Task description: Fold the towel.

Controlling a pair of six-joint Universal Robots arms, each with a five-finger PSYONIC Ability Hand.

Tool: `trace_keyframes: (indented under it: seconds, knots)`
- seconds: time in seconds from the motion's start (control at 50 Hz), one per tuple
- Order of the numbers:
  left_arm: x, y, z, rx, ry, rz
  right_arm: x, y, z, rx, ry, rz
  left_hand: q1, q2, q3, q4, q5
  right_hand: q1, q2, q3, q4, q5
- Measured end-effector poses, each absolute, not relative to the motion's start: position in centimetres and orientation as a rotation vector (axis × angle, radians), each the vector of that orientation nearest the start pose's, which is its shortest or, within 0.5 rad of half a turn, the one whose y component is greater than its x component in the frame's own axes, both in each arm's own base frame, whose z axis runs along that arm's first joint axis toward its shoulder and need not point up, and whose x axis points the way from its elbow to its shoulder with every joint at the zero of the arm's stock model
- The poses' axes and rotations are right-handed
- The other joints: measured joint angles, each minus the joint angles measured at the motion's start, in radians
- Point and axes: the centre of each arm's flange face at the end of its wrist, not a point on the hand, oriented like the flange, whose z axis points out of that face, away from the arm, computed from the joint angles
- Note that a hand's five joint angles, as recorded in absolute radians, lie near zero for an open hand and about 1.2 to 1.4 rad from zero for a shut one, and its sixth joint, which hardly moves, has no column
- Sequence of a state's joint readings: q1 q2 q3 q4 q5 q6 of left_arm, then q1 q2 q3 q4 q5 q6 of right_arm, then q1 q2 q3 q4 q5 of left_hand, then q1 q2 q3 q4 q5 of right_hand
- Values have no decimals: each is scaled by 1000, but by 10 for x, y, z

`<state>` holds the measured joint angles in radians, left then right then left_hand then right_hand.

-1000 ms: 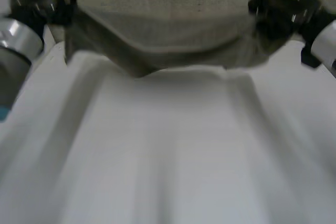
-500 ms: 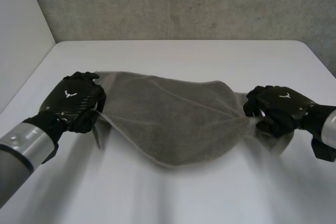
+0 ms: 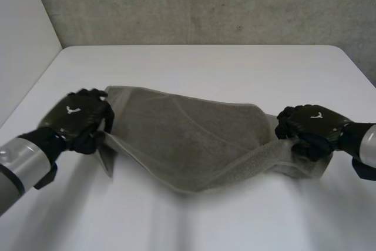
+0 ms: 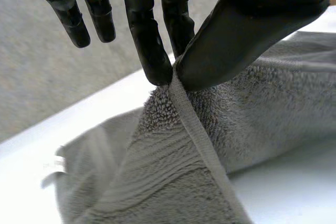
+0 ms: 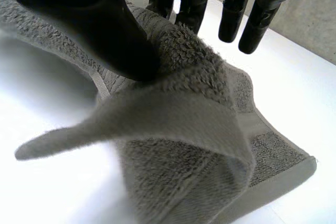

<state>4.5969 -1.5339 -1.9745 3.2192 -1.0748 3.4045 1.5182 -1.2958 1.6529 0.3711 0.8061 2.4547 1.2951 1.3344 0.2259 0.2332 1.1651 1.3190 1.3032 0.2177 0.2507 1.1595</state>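
Note:
A grey-brown towel (image 3: 188, 130) hangs slack between my two hands above the white table (image 3: 205, 69), its middle sagging onto the table. My left hand (image 3: 76, 119) holds the towel's left end; in the left wrist view thumb and fingers (image 4: 152, 51) pinch the hemmed edge of the towel (image 4: 184, 156). My right hand (image 3: 311, 127) holds the right end; in the right wrist view the thumb (image 5: 100, 30) presses the towel (image 5: 189, 124) against the fingers, a flap folding over below.
A grey concrete wall (image 3: 205, 4) stands behind the table's far edge. A pale panel (image 3: 23, 45) borders the left side. White table surface lies open in front of and behind the towel.
Both hands have come down and toward me with the towel. The towel's lower edge now lies on the table.

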Motion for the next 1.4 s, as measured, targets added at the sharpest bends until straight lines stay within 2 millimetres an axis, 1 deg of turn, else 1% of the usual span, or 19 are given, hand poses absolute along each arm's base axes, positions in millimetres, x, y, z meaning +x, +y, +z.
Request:
trace_keyframes:
  seconds: [0.14,0.22,0.24,0.28,0.36,0.4,0.5,0.54,0.64,0.78,0.92,1.06,1.14,1.2,1.26,1.28,1.32,1.36,1.4]
  knots:
    - [-222,-230,198,1111,2638,-2003,192,-292,179,-1125,2200,-1346,0,0,0,0,0,-33,-23,0,0,-42]
    - [-230,-243,190,1139,2660,-1980,194,-308,169,-1091,2247,-1353,0,0,0,0,0,-407,-388,0,0,-409]
    - [-231,-244,189,1140,2662,-1978,194,-310,168,-1087,2251,-1358,0,0,0,0,0,-454,-421,0,0,-456]
    - [-234,-251,185,1141,2668,-1970,194,-317,166,-1075,2260,-1387,0,0,0,0,0,-674,-635,0,0,-694]
    - [-236,-260,182,1123,2667,-1964,193,-327,171,-1028,2257,-1477,0,0,0,0,0,-964,-931,0,0,-1045]
    - [-237,-264,182,1109,2660,-1967,192,-329,179,-994,2243,-1536,0,0,0,0,0,-1052,-1029,0,0,-1096]
    - [-236,-269,184,1082,2645,-1976,190,-323,200,-945,2192,-1654,0,0,0,0,1,-1070,-1050,0,0,-1096]
    - [-235,-270,185,1074,2639,-1981,190,-315,211,-943,2164,-1691,0,0,0,0,0,-1074,-1050,0,0,-1095]
    - [-234,-271,186,1067,2636,-1984,192,-287,221,-1002,2100,-1705,0,0,0,0,1,-1072,-1050,0,0,-1094]
    - [-235,-269,186,1076,2637,-1985,194,-255,220,-1162,2043,-1688,0,0,0,0,1,-1020,-1010,0,0,-1022]
    - [-237,-267,185,1087,2643,-1980,190,-241,208,-1307,2070,-1629,0,0,0,0,1,-998,-995,0,0,-998]
    - [-237,-265,184,1089,2653,-1969,186,-251,187,-1412,2093,-1570,0,0,0,0,1,-979,-975,0,0,-973]
    - [-236,-263,183,1088,2660,-1961,186,-267,172,-1450,2094,-1565,0,0,0,0,1,-955,-948,0,0,-950]
    - [-236,-262,182,1086,2667,-1953,187,-278,162,-1465,2107,-1574,0,0,0,0,1,-822,-805,0,0,-809]
    - [-234,-260,181,1083,2674,-1944,187,-289,153,-1475,2128,-1596,0,0,0,0,1,-566,-551,0,0,-574]
    - [-234,-259,181,1080,2676,-1941,187,-293,151,-1477,2134,-1608,0,0,0,0,1,-433,-399,0,0,-430]
    - [-233,-258,181,1076,2678,-1939,187,-297,150,-1476,2139,-1631,0,0,0,0,1,-276,-238,0,0,-287]
    - [-231,-257,182,1070,2678,-1938,187,-300,152,-1465,2141,-1657,0,0,0,0,1,-58,-28,0,0,-70]
    - [-230,-256,183,1066,2675,-1941,187,-300,158,-1441,2139,-1683,0,0,0,0,1,-1,15,0,0,-2]
